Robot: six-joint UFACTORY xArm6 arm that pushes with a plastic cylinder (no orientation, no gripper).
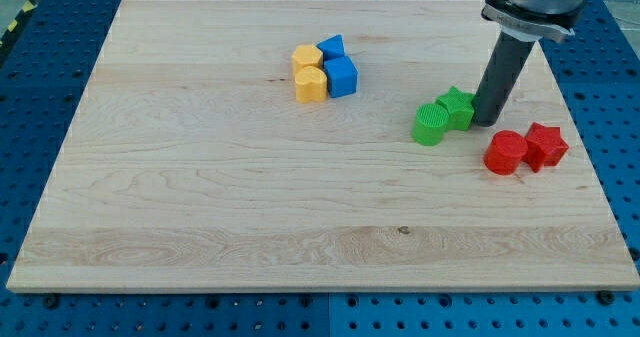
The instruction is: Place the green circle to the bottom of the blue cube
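Observation:
The green circle (431, 123) lies right of the board's middle, touching a green star (456, 107) on its upper right. My tip (484, 121) rests on the board just right of the green star, close against it. The blue cube (340, 77) sits further to the view's left and up, in a cluster with a smaller blue block (332, 48) above it and two yellow blocks (309, 73) to its left. The green circle is well to the right of and below the blue cube.
A red circle (506, 153) and a red star (545, 144) sit touching each other, below and right of my tip. The wooden board (200, 197) lies on a blue perforated table.

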